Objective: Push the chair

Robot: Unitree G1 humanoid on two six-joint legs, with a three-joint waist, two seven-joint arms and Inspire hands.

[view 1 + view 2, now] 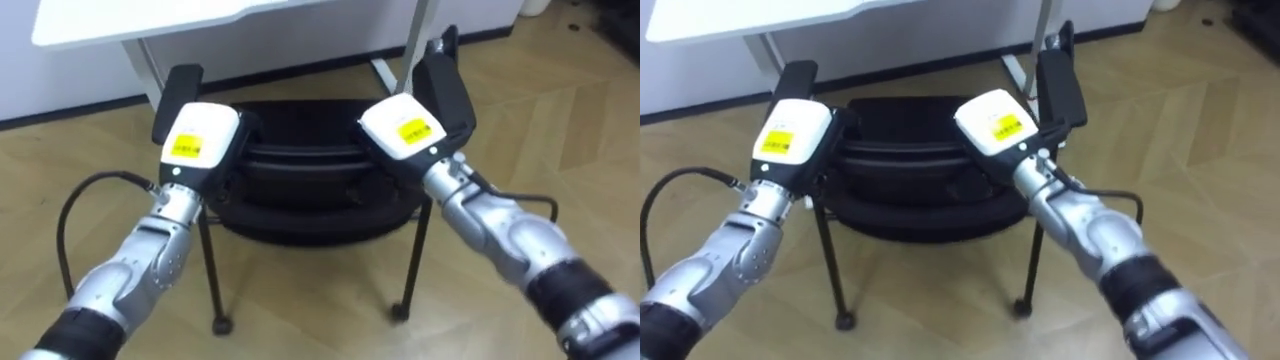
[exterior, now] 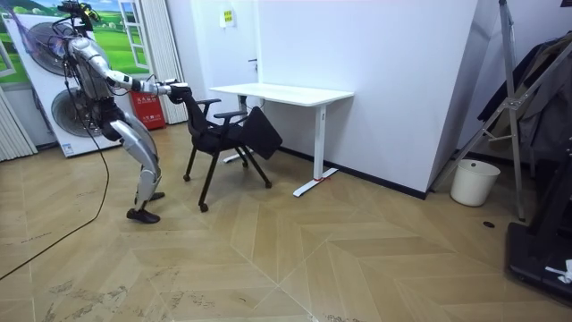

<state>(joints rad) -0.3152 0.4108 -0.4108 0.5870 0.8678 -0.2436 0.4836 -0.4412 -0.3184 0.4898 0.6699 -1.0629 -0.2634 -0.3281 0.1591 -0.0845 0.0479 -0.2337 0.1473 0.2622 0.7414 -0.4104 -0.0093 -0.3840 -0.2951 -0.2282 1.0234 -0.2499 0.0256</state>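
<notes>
In the left eye view, one black chair [image 1: 310, 190] stands on the wood floor [image 1: 300, 315], seen from behind, with a padded seat and two armrests [image 1: 445, 85]. The left hand [image 1: 200, 140] and right hand [image 1: 405, 128] rest on the top of its backrest, one toward each end. Their fingers are hidden, so whether they grip cannot be told. One white desk [image 1: 150, 20] stands just beyond, its leg [image 1: 415, 40] ahead of the chair.

In the room view, the robot stands about upright at the room view's left, arms stretched to the chair between it and the desk. One white bucket [image 2: 474, 182] stands well apart.

In the right eye view, both hands lie on the backrest with their fingers hidden.
</notes>
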